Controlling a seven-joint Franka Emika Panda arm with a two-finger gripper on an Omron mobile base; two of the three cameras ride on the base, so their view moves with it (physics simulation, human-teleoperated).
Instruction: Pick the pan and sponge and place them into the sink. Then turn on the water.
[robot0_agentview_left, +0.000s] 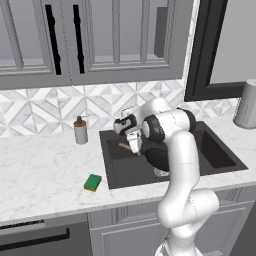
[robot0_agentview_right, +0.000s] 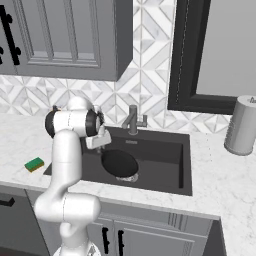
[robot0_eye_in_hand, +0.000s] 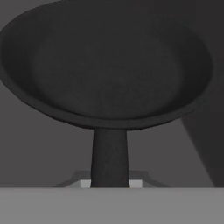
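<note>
- Over the left part of the sink (robot0_agentview_left: 225, 155), I see my gripper (robot0_agentview_left: 134, 146) pointing down into the basin, closed on the handle of the pan (robot0_agentview_right: 119, 163).
- In the hand view the pan (robot0_eye_in_hand: 109, 65) is directly in front of the gripper; its handle runs down between the two pale fingers (robot0_eye_in_hand: 135, 183), which sit against it on both sides.
- The pan is round and black, and from the right base view it is low inside the sink, partly covering the round metal drain (robot0_agentview_right: 131, 177). I cannot tell if its bottom touches the sink floor or is a little above it.
- In the left base view a short piece of the light-brown handle (robot0_agentview_left: 124, 145) comes out to the left of the gripper, and the black bowl of the pan is partly hidden behind my arm.
- The sink is a dark grey rectangular basin set into the white marble counter (robot0_agentview_left: 40, 170).
- The sponge (robot0_agentview_left: 92, 182) is on the counter to the left of the sink, near the front edge, well apart from the gripper. It is green on top with a yellow layer below.
- The faucet (robot0_agentview_right: 132, 120) stands at the far edge of the sink, with its spout angled.
- A small grey soap dispenser (robot0_agentview_left: 80, 131) stands on the counter at the far left of the sink, near the tiled wall.
- At the far right of the counter I see a grey cylinder (robot0_agentview_right: 241, 125), standing upright under the dark window frame (robot0_agentview_right: 177, 60).
</note>
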